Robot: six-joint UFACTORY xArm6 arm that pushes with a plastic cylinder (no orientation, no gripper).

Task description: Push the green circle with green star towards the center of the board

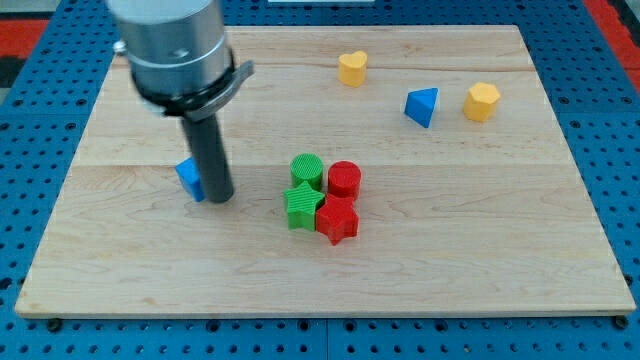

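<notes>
our tip (221,197) sits left of centre in the frame, touching or just beside a blue block (189,179) whose shape we cannot make out because the rod hides part of it. we carry no pincer, only the straight rod, so there is no spread or pressed state to tell. the green circle (307,170) and the green star (302,207) lie near the middle of the table (480,270), the circle just above the star and touching it. hard against their right side sit a red circle (344,178) and a red star (337,220), all four packed in one cluster. the main risk, as we judge it, is that any push from the left drives the greens into the reds and shoves the whole cluster rightward, past the centre. a push landing off the middle of the pair could split circle from star, or spin the star aside. moving off carelessly could also drag the blue block along. the yellow heart (352,68), blue triangle (422,106) and yellow hexagon (482,102) at upper right are well apart and look safe.
</notes>
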